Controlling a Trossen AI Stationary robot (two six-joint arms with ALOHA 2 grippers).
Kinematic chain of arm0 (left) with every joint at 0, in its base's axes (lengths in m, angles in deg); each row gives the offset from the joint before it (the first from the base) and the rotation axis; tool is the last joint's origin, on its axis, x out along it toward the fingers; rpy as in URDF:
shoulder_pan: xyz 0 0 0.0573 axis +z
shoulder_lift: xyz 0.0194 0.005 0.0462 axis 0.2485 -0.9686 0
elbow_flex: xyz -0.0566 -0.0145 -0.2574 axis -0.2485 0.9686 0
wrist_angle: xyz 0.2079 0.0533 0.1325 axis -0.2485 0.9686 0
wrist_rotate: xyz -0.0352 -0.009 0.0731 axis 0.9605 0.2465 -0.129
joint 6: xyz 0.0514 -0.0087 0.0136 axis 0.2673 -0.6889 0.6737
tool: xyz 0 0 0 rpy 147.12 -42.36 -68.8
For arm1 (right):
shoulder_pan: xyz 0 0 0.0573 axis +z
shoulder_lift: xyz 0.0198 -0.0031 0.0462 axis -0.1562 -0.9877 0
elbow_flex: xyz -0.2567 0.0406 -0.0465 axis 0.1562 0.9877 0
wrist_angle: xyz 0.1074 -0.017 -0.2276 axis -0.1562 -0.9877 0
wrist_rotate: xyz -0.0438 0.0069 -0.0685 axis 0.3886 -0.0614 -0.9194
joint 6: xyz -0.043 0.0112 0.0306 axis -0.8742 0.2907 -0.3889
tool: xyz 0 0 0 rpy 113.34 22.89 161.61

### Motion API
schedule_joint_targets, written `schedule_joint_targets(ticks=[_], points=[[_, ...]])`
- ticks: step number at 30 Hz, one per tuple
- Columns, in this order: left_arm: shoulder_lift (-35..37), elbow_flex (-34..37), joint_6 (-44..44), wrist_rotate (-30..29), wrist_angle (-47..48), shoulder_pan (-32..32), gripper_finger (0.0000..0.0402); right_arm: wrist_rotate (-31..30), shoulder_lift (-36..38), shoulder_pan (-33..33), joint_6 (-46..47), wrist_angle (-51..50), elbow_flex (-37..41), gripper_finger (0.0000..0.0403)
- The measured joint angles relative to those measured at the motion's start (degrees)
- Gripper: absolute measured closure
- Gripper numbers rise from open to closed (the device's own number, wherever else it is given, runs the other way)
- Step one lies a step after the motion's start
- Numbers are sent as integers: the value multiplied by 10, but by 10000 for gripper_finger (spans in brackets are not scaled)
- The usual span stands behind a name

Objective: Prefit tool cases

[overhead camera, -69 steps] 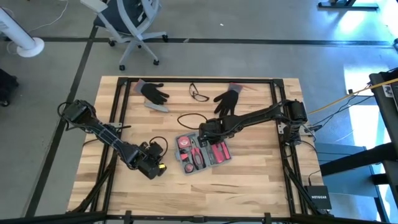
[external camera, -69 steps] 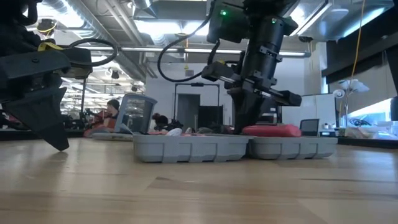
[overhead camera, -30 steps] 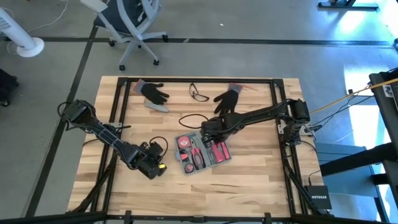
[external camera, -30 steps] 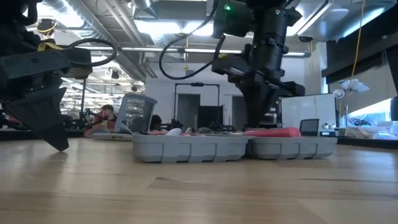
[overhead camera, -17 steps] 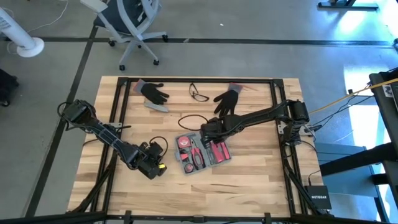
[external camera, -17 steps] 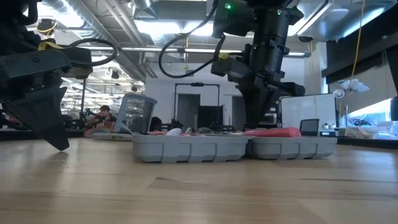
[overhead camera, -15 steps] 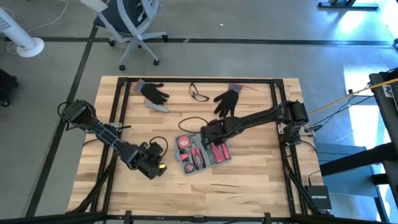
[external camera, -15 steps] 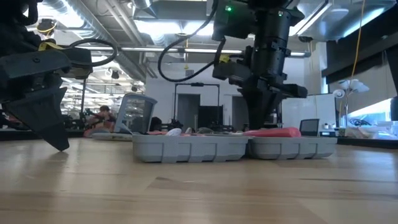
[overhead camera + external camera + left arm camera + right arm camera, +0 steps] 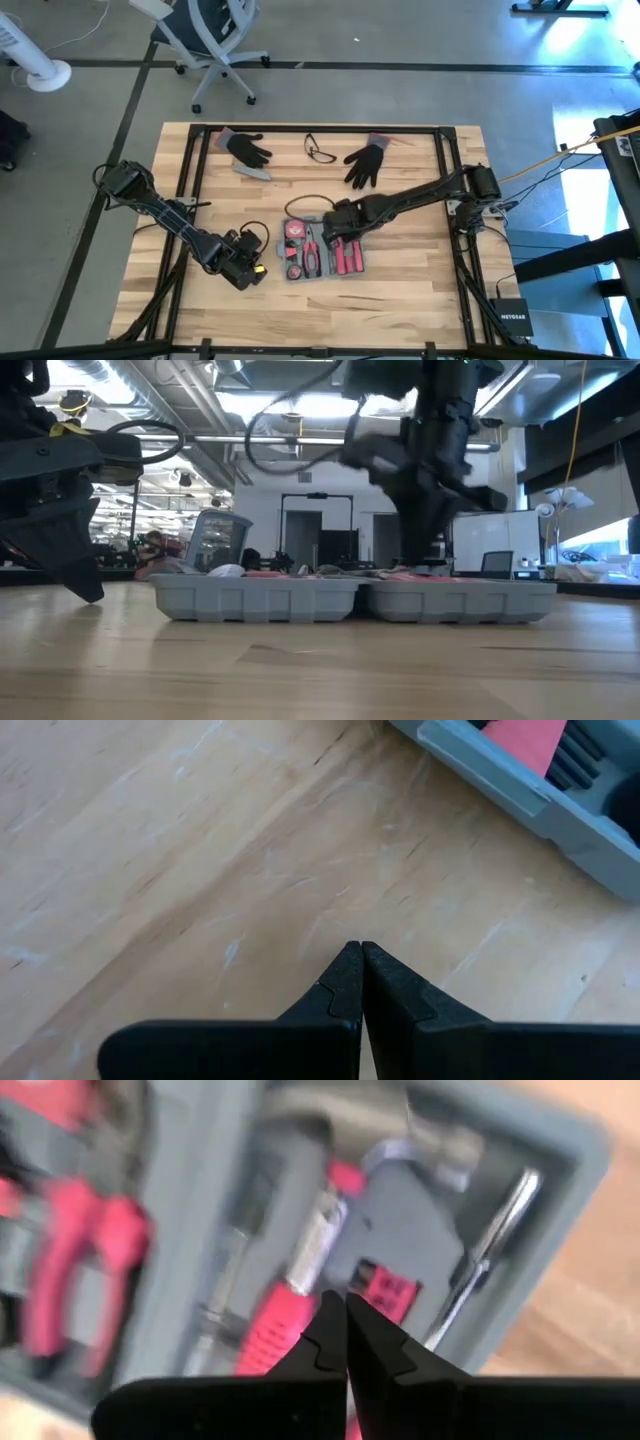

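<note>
The tool case (image 9: 322, 250) lies open and flat on the table, a blue-grey tray with pink-handled tools in its recesses; the low view shows its side wall (image 9: 350, 600). My right gripper (image 9: 340, 226) is shut and reaches down into the case's right half (image 9: 560, 1200), its tips at a pink-handled screwdriver (image 9: 275, 1330). My left gripper (image 9: 247, 268) is shut and hovers low over bare wood left of the case, whose corner (image 9: 520, 780) shows just ahead of its tips (image 9: 359, 958). My right gripper comes from above, slanting down from the table's right, with shut fingers (image 9: 325, 1330) inside the case's right half among the tools. The fingertips themselves hide the spot they press. The case stays flat on the table.
Two black gloves (image 9: 248, 150) (image 9: 365, 160) and a pair of glasses (image 9: 320, 150) lie near the far edge. A small grey bar (image 9: 253, 171) lies by the left glove, and a black cable loop (image 9: 305, 200) hangs from my right gripper. Bare wood lies near and right of the case.
My right gripper has moved toward the table's near edge, staying shut. The case has gone with it: it has turned from slanted to square with the table's edges and slid a little toward the near edge, staying flat.
</note>
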Motion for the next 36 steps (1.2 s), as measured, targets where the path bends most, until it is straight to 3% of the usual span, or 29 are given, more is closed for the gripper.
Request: schedule_joint_targets(ticks=[3, 12, 18, 24, 32, 36], points=[[0, 0, -5, 0, -1, 0, 401, -27, 18, -9, -16, 1, -4, 403], [0, 0, -26, -14, -42, -4, 401, -34, 0, -45, -36, 60, 4, 403], [0, 0, -43, -14, -47, -10, 401, -40, -43, -47, -61, 58, 2, 403], [0, 0, -40, -14, -41, -9, 401, -15, -77, -48, -62, 131, -1, 403], [0, 0, -49, -23, -42, -9, 401, -5, -29, -55, -140, 71, -23, 403], [-11, 0, -100, -46, -57, -9, 401, 7, -8, -43, -159, 13, -26, 403]])
